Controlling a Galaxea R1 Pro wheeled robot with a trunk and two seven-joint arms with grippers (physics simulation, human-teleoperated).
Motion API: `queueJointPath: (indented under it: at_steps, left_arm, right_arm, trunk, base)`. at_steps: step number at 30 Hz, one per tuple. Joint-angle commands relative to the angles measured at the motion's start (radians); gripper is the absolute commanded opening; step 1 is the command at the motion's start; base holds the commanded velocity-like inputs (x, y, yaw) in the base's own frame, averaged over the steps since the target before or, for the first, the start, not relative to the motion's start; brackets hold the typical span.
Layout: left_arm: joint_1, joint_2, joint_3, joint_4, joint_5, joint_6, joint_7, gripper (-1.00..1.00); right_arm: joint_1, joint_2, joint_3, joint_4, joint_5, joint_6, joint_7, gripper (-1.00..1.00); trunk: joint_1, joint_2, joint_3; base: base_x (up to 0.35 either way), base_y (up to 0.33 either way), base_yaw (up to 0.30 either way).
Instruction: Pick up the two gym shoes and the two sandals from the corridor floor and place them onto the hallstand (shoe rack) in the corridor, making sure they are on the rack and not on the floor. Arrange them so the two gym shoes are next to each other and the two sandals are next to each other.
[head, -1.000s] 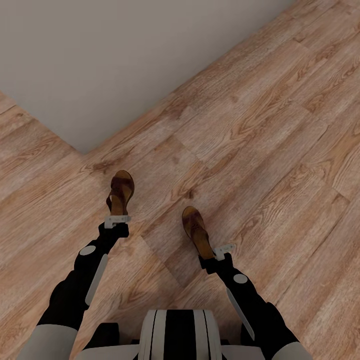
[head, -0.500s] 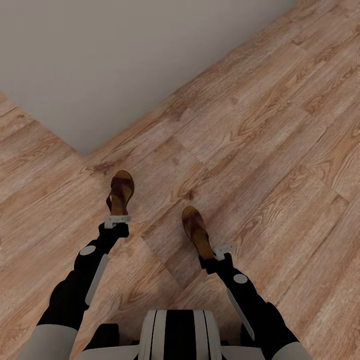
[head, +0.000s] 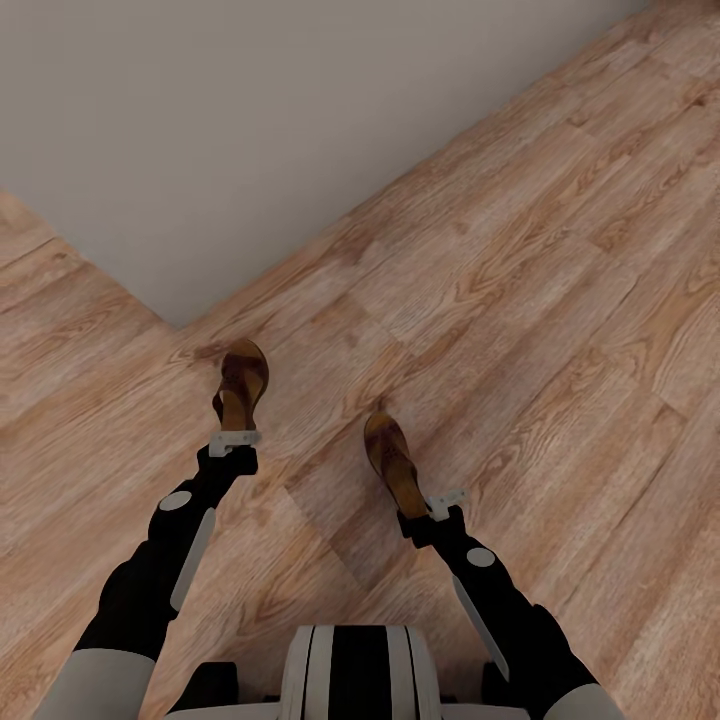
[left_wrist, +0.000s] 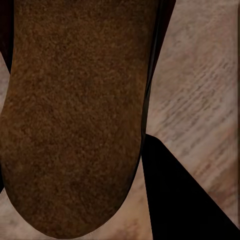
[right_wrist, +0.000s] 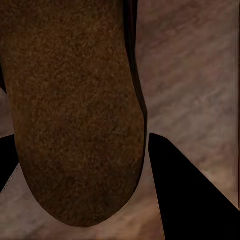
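Lighting even and diffuse, source not discernible; no glare. Head view sharp. Both wrist views soft, grainy, with black corner shadows.

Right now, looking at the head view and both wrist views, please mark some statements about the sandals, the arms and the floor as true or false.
1. Each arm carries one brown sandal: the left sandal and the right sandal. True.
2. The two sandals touch each other. False: bare wood floor shows between them.
3. A white gym shoe lies on the floor ahead. False: the head view shows planks and a grey wall, no shoe.
4. The left gripper holds its sandal at the heel end. True.
5. The right gripper has empty jaws. False: it grips the right sandal's heel.
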Motion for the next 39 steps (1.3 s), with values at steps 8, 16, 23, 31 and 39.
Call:
queueJointPath:
  at_steps: [8, 16, 23, 31, 39]
  left_arm:
    - [0.0, 0.001, -0.001, -0.001, 0.002, 0.007, -0.003, -1.0]
    - [0.003, -0.011, -0.01, 0.001, 0.005, 0.01, -0.003, -1.0]
    - [0.024, -0.013, -0.016, 0.003, 0.007, 0.069, -0.003, -1.0]
    - [0.03, -0.015, -0.016, 0.005, 0.008, 0.071, -0.003, -1.0]
    - [0.032, -0.015, -0.016, 0.005, 0.008, 0.071, -0.003, -1.0]
  right_arm:
    - [0.0, -0.001, 0.0, -0.003, -0.004, 0.006, 0.002, -1.0]
    - [0.0, -0.001, 0.002, -0.009, -0.004, 0.012, -0.002, -1.0]
    - [0.0, 0.001, 0.002, -0.008, -0.004, 0.015, -0.004, -1.0]
    - [0.0, 0.001, 0.001, -0.008, -0.004, 0.015, -0.004, -1.0]
    - [0.0, 0.001, 0.001, -0.008, -0.004, 0.015, -0.004, -1.0]
  trunk:
    - [-0.004, 0.002, 0.031]
    - [-0.007, 0.004, 0.061]
    - [-0.01, 0.005, 0.092]
    - [-0.014, 0.007, 0.136]
    - [-0.018, 0.009, 0.18]
  base:
    - [0.0, 0.0, 0.0]
    - [0.0, 0.0, 0.0]
    - [0.0, 0.0, 0.0]
    - [0.0, 0.0, 0.0]
    - [0.0, 0.0, 0.0]
